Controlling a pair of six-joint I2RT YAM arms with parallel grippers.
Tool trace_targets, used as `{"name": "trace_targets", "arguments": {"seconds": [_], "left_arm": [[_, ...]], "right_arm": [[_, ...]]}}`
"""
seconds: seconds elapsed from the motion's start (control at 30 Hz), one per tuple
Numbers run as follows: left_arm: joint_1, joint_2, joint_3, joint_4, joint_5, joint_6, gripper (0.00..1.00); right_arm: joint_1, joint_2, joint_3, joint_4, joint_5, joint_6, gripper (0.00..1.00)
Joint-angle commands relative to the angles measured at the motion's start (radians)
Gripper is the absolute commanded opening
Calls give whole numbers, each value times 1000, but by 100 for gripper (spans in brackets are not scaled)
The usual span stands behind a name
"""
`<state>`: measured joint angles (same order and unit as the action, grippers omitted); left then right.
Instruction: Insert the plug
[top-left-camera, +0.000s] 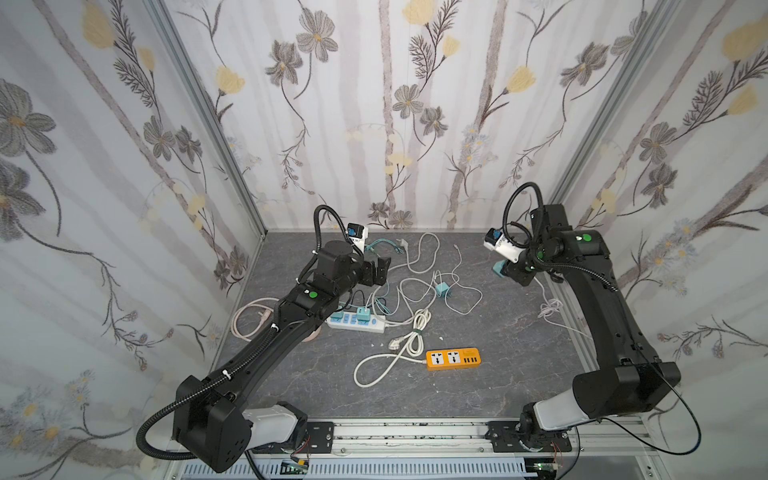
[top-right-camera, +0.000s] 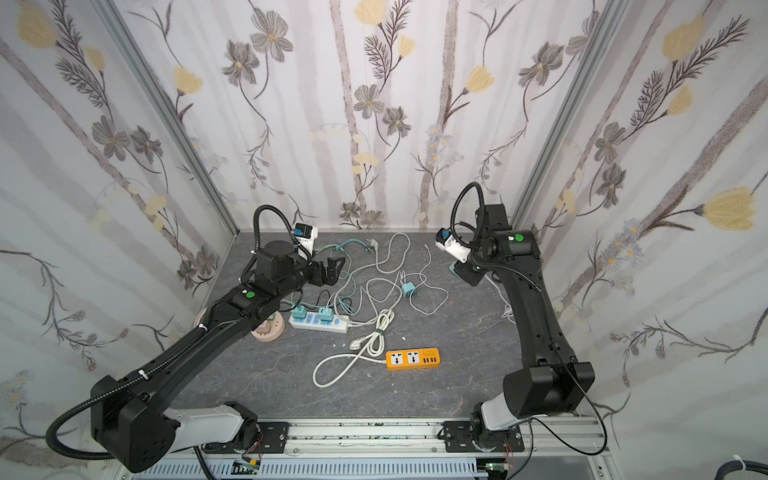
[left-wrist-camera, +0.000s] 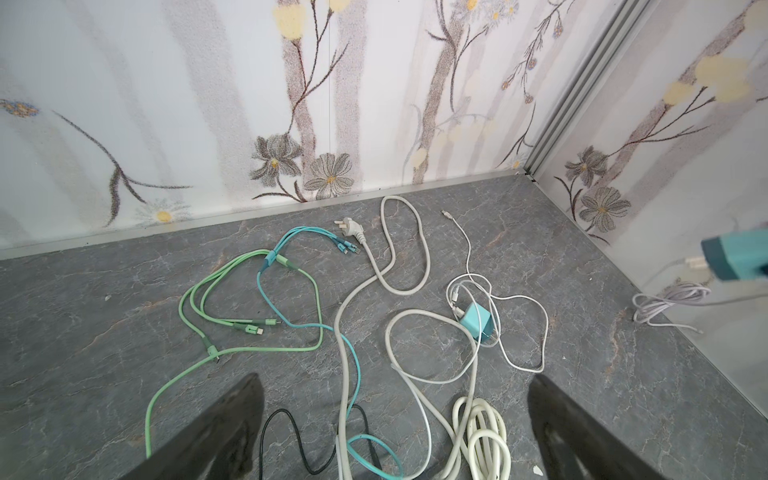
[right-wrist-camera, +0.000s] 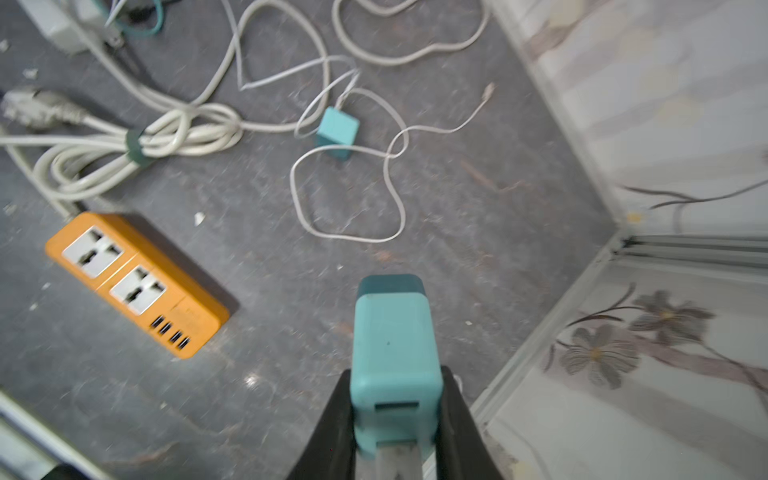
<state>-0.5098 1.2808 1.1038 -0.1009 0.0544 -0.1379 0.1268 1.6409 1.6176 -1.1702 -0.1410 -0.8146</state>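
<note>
Four teal charger plugs are in view. One teal plug (right-wrist-camera: 392, 332) is clenched in the right claw (right-wrist-camera: 395, 378), lifted over the far right of the bench (top-left-camera: 498, 353). A loose charger (top-left-camera: 441, 289) lies mid-bench among tangled cables (top-left-camera: 409, 266). Two plugged-in chargers (top-right-camera: 325, 316) sit in the white power strip (top-left-camera: 355, 323) at left. An orange power strip (top-left-camera: 453, 359), with two sockets and four USB ports, lies nearer. The left claw (top-left-camera: 380, 269) hangs released, spread wide. The bench is dark grey and marbled, and floral wallpaper (top-left-camera: 395, 104) covers three walls.
</note>
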Motion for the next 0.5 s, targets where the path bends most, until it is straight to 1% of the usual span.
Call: {"name": "trace_targets", "arguments": {"seconds": [0.0, 0.1, 0.17, 0.33, 0.47], "left_arm": [[3, 6, -7, 8, -3, 8, 100], [4, 10, -12, 11, 9, -3, 100], [4, 8, -19, 14, 18, -8, 100], [5, -1, -44, 22, 18, -8, 100], [7, -14, -59, 25, 23, -9, 100]], "right_arm": [[66, -27, -144, 1, -97, -47, 0], [168, -26, -240, -2, -100, -58, 0], [225, -4, -265, -25, -85, -65, 0], [375, 67, -264, -46, -12, -80, 0], [461, 118, -255, -40, 31, -92, 0]]}}
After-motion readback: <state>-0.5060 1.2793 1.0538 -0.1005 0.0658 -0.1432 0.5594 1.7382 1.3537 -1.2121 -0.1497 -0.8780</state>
